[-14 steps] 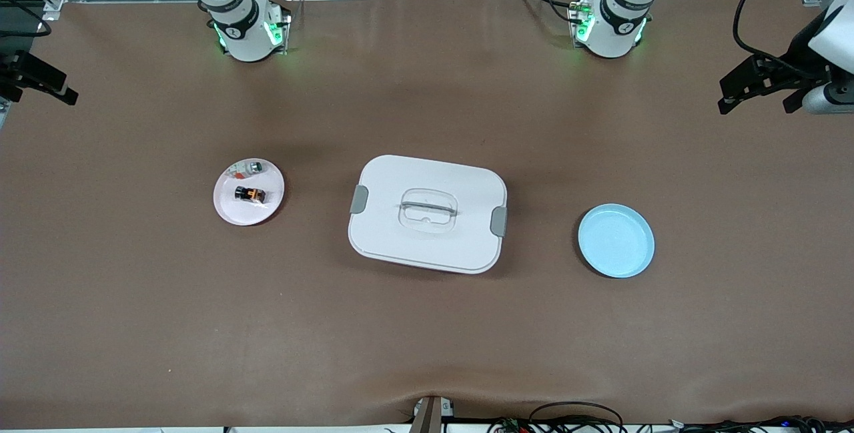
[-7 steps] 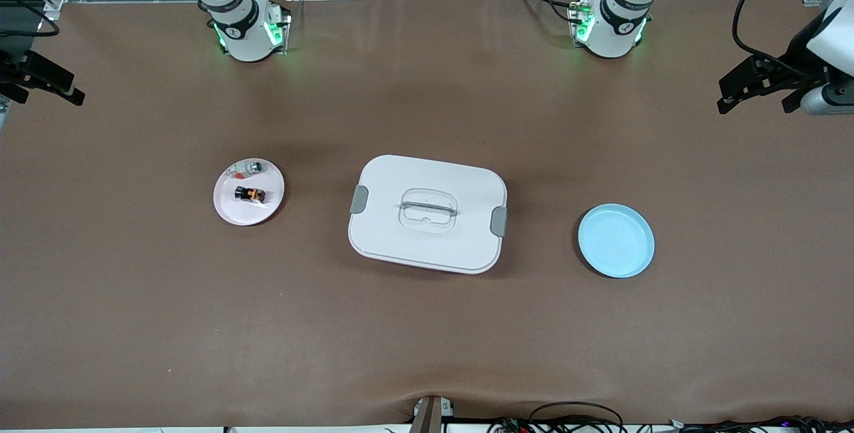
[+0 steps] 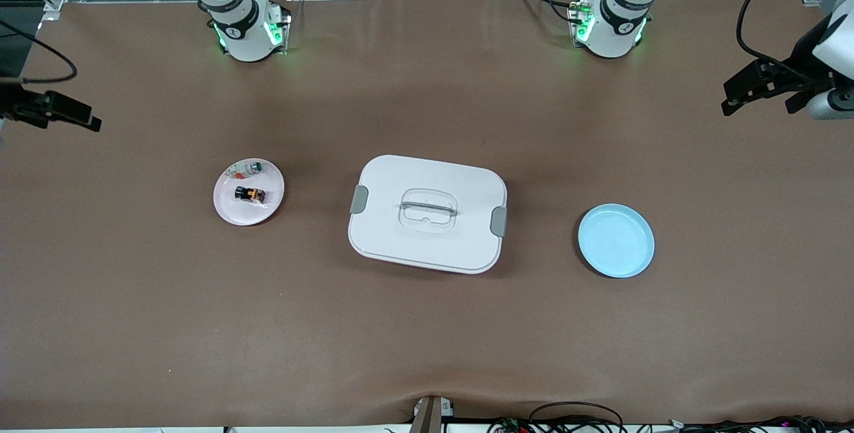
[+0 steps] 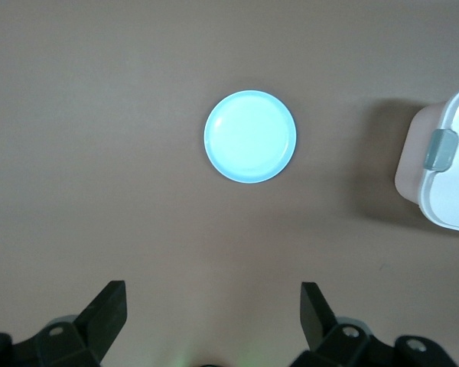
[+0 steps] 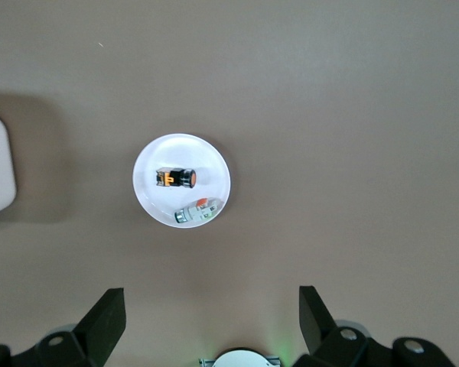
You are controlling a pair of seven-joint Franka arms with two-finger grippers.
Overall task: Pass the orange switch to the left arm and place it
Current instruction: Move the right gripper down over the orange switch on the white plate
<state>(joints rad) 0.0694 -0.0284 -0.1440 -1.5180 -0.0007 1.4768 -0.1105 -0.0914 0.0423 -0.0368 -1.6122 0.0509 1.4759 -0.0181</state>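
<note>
The orange switch (image 3: 249,194), a tiny black block with orange marks, lies on a small pink plate (image 3: 230,209) toward the right arm's end of the table; the right wrist view shows the switch (image 5: 174,177) too. The white box (image 3: 427,214) with grey latches stands mid-table. My right gripper (image 3: 79,117) hangs open and empty over bare table at the right arm's end, apart from the plate; its wrist view shows the same open gripper (image 5: 211,300). My left gripper (image 3: 760,105) is open and empty over the table's edge at the left arm's end, wide open (image 4: 212,294).
A clear-silver part with a red bit (image 5: 197,212) shares the pink plate. A light blue plate (image 3: 616,240) sits empty toward the left arm's end, beside the box. Cables run along the table edge nearest the front camera.
My right gripper has moved in over the table, toward the pink plate. The left gripper has shifted only slightly. Nothing on the table has moved.
</note>
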